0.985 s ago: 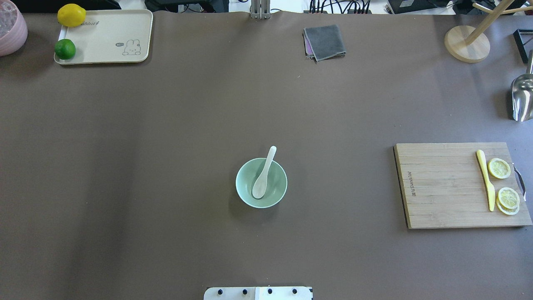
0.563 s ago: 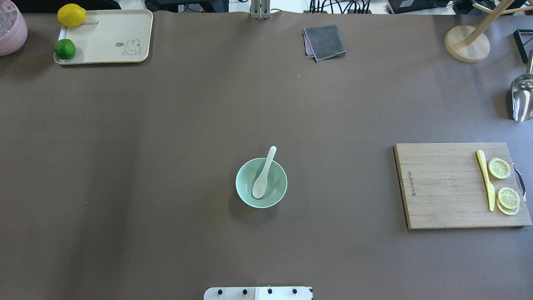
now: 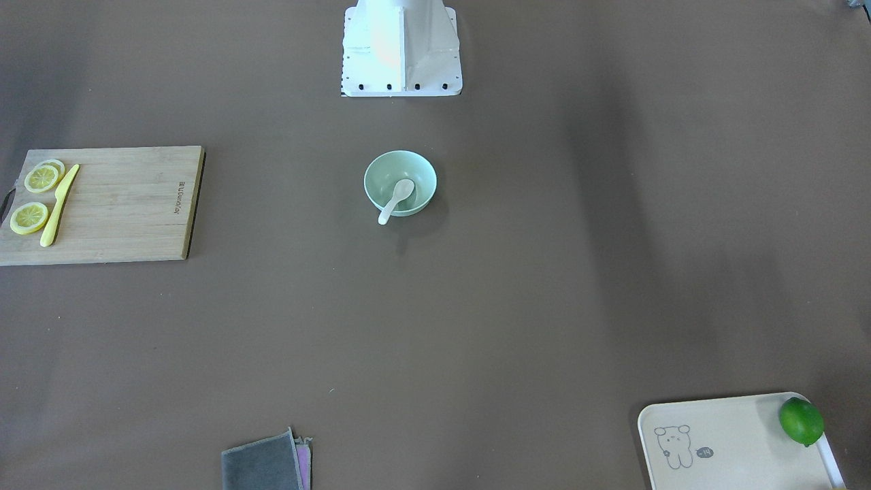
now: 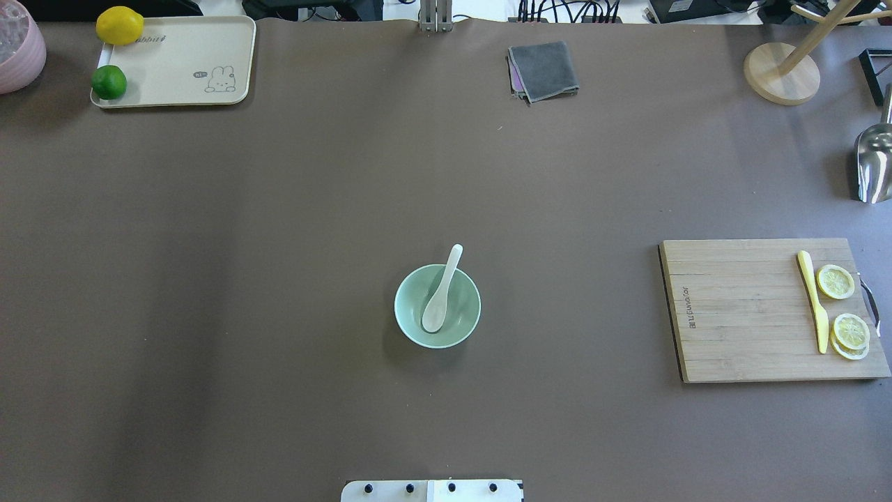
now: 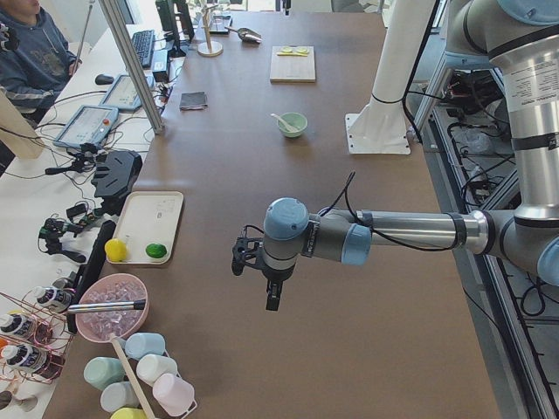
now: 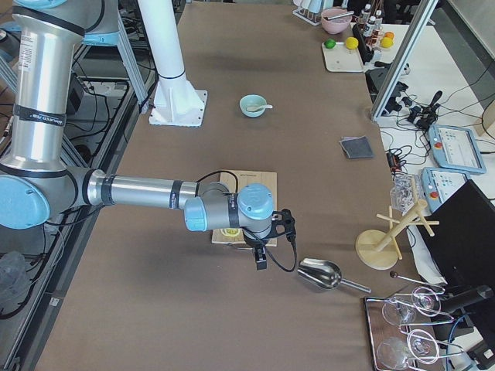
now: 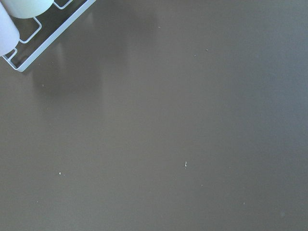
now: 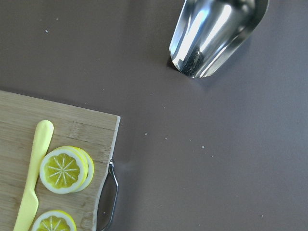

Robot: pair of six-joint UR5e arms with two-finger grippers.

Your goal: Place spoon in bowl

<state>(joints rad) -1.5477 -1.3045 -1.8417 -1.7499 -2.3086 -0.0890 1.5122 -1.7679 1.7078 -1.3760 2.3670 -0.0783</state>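
Left end effector (image 5: 272,298) and right end effector (image 6: 261,260): opening cannot be told | spoon (image 4: 440,296) in bowl (image 4: 398,310), handle toward 1 o'clock | both well apart from it

Cutting board (image 8: 72,127) with lemon slices (image 8: 60,169) and yellow knife (image 8: 32,163) below the right claw (image 6: 261,263); steel scoop (image 8: 216,33) near it.

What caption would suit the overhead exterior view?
Task complete: white spoon rests in the mint-green bowl, handle leaning over its far rim.
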